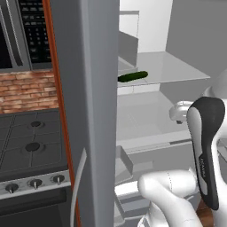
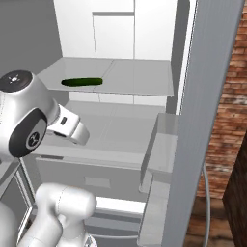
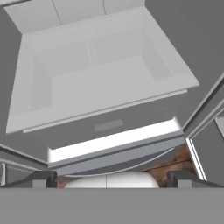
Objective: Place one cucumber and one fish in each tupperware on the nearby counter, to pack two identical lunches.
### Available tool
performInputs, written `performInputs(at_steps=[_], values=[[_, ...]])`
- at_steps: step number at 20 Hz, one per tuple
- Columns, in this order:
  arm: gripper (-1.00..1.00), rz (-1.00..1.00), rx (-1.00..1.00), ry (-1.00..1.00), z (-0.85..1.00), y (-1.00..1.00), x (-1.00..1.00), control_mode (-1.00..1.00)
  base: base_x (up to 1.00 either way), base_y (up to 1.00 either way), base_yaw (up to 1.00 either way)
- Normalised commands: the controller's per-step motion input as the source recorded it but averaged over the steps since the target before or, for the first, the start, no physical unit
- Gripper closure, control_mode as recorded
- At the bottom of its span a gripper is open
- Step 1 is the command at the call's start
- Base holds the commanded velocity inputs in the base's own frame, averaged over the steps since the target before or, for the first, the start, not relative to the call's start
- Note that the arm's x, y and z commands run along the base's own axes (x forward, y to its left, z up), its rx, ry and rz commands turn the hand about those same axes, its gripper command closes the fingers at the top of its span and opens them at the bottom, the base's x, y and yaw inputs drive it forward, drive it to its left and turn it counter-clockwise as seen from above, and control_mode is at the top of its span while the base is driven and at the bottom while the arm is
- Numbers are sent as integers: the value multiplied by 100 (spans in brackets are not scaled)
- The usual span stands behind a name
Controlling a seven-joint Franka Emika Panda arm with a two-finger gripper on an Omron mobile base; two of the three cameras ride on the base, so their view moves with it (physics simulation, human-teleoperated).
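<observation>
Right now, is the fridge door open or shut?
Open. The door stands swung out edge-on, and the shelves inside are exposed, with a cucumber lying on the upper shelf.

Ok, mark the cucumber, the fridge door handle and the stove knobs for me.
cucumber (image 1: 133, 76): left base view, middle of the dark green body lying on the fridge shelf.
fridge door handle (image 1: 78, 186): left base view, mid-length of the curved pale bar.
stove knobs (image 1: 35, 183): left base view, face of the middle knob.

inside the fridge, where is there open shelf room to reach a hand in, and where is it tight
The upper shelf is bare to the right of the cucumber, up to the door-side wall. The shelf below looks bare too. Tightest is at the left, where the cucumber lies.
</observation>
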Motion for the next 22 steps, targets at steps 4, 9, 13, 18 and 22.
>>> performInputs(at_steps=[4,9,13,18,22], values=[[-100,-13,10,0,0,-1,0,-100,0,0,0],[-100,-13,9,-4,0,0,0,-100,0,0,0],[-100,-16,11,-4,0,0,0,-100,0,0,0],[-100,-19,10,-1,0,0,0,-100,0,0,0],[-100,-14,9,0,1,0,0,-100,0,0,0]])
